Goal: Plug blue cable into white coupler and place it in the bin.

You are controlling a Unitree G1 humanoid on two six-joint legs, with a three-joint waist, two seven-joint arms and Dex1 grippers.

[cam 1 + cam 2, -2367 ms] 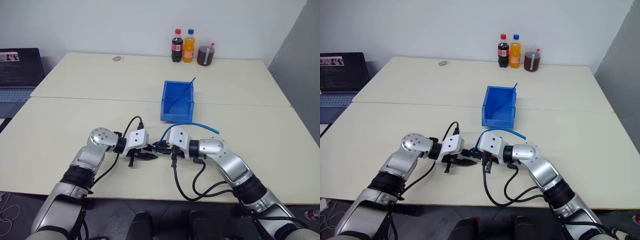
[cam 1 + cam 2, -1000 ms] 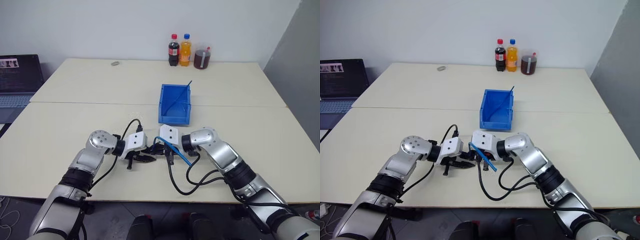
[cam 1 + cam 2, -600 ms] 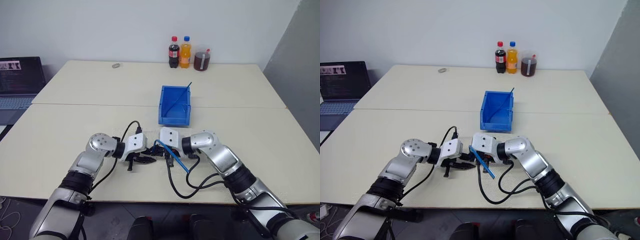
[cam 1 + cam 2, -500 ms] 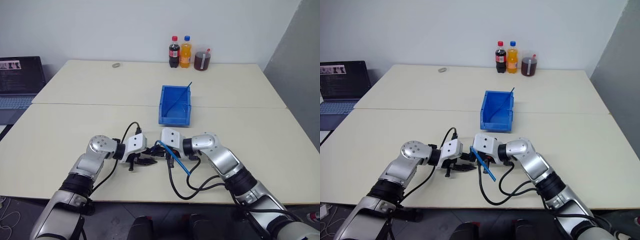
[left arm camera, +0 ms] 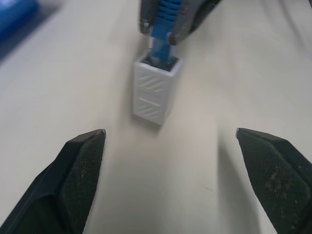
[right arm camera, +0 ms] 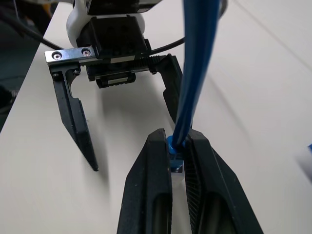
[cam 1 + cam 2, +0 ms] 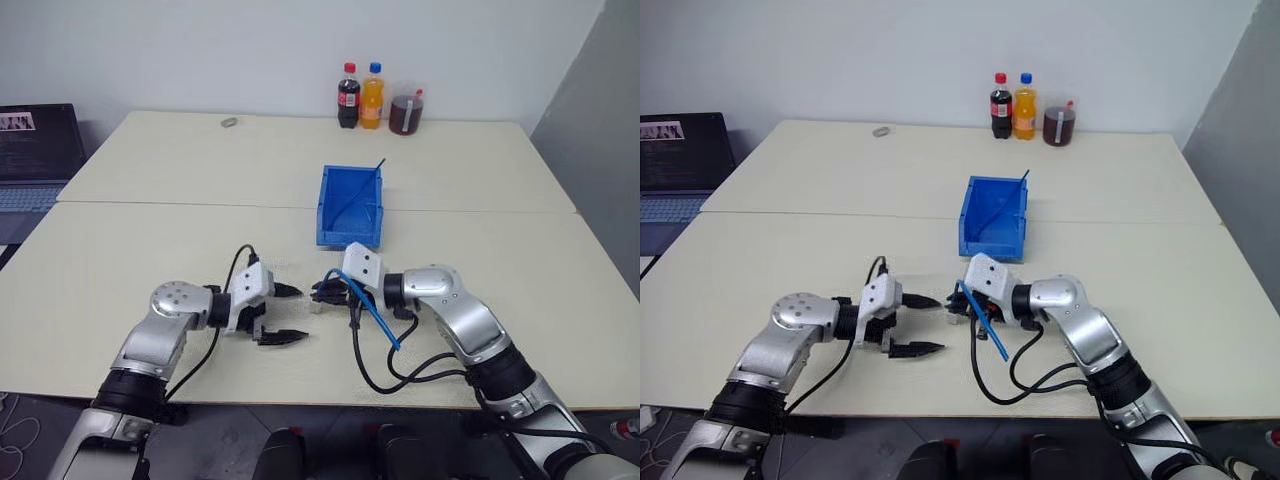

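The cable [image 5: 161, 19] sits plugged into the coupler [image 5: 155, 87], which hangs from the plug just above the table [image 7: 150, 230], in front of the bin [image 7: 351, 205] and well short of its front lip. The right gripper [image 6: 176, 146] pinches the cable's blue boot just behind the plug, its fingers pressed tight on it; the rest of the cable trails down past that wrist. The left gripper [image 7: 285, 313], just beside the coupler and facing it, has its fingers spread wide with nothing between them. The joining step looks done, and the job appears to stand at the start of the carry. What comes next, by this view, is a lift and reach forward over the bin's low lip without shaking the coupler loose, then a release inside.
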